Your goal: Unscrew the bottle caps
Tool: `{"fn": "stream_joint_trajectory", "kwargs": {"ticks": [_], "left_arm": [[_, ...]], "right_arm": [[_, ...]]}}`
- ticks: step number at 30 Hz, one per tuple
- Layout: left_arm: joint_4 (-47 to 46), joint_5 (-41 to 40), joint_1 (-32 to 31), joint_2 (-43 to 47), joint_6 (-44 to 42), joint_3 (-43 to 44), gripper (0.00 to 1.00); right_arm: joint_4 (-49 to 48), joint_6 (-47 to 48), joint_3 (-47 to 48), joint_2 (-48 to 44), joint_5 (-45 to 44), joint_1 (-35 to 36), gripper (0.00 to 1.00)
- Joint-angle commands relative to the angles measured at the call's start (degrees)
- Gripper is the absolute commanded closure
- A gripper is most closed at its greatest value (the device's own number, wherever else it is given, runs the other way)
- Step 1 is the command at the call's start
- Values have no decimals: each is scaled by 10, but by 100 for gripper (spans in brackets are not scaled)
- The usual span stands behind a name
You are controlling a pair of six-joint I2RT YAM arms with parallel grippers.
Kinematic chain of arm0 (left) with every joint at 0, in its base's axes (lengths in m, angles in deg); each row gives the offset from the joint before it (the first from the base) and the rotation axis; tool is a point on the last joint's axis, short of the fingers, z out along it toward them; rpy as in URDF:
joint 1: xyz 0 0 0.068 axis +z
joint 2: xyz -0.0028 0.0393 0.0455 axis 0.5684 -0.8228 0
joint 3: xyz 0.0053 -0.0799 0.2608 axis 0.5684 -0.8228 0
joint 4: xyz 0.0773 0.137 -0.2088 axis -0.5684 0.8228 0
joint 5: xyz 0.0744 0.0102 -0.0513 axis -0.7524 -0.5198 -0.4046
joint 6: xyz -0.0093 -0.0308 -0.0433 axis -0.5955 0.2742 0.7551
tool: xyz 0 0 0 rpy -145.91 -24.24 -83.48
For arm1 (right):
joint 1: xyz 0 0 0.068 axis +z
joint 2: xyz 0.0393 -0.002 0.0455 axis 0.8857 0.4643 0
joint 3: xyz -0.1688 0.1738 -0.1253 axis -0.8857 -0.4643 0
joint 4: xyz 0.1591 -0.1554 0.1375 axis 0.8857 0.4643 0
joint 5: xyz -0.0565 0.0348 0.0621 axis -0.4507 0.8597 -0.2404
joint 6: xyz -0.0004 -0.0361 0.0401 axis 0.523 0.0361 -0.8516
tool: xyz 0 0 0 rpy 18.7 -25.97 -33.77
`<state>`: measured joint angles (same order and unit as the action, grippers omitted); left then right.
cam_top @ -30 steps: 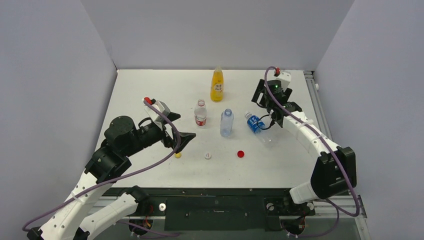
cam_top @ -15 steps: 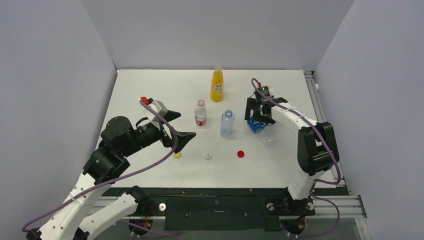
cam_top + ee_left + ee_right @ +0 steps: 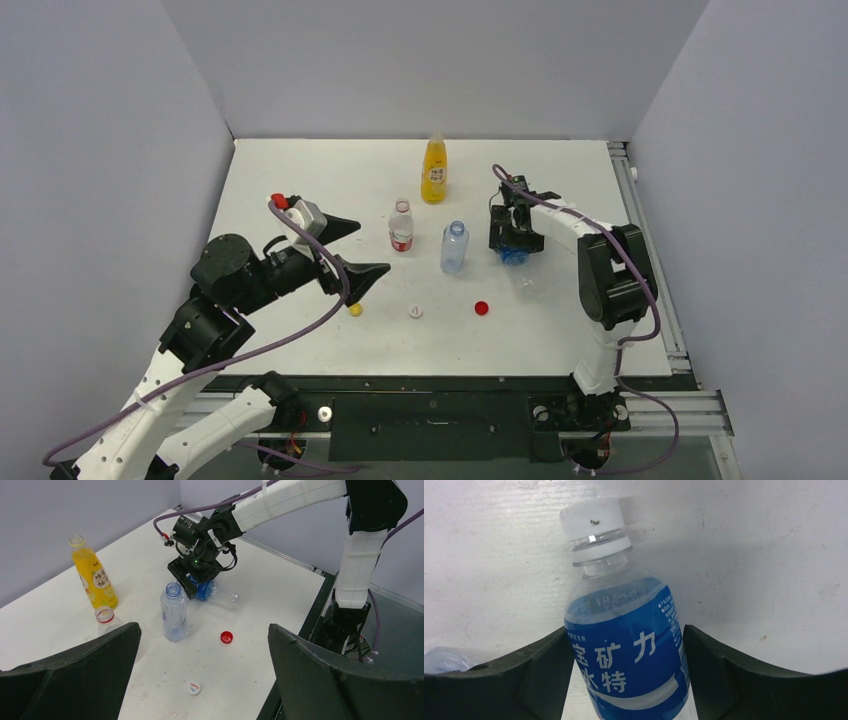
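Observation:
The blue-label bottle (image 3: 629, 655) lies on its side on the table with its white cap (image 3: 591, 517) screwed on. My right gripper (image 3: 515, 235) is down over it, open, with a finger on each side of the label (image 3: 724, 670). The orange juice bottle (image 3: 433, 170), the red-label bottle (image 3: 401, 228) and the plain clear bottle (image 3: 454, 246) stand upright without caps. A yellow cap (image 3: 355, 310), a white cap (image 3: 415, 311) and a red cap (image 3: 481, 307) lie loose in front of them. My left gripper (image 3: 358, 250) is open and empty, raised left of the bottles.
Grey walls close in the white table (image 3: 300, 180) at the back and on both sides. In the left wrist view the red cap (image 3: 226, 637) and the white cap (image 3: 193, 687) lie between the fingers, far below. The table's right edge (image 3: 650, 250) has a metal rail.
My right arm has swung in and dropped onto the blue-label bottle, its fingers now astride it. My left arm has risen slightly, gripper still open.

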<state>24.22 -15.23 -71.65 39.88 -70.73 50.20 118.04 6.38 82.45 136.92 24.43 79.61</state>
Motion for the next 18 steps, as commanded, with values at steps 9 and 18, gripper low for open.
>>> {"fn": "stream_joint_trajectory", "kwargs": {"ticks": [9, 18], "left_arm": [[-43, 26, 1, -9, 16, 21, 3], [-119, 66, -1, -66, 87, 41, 3]], "right_arm": [[13, -35, 23, -140, -93, -2, 53], [-2, -67, 81, -398, -127, 90, 39]]}}
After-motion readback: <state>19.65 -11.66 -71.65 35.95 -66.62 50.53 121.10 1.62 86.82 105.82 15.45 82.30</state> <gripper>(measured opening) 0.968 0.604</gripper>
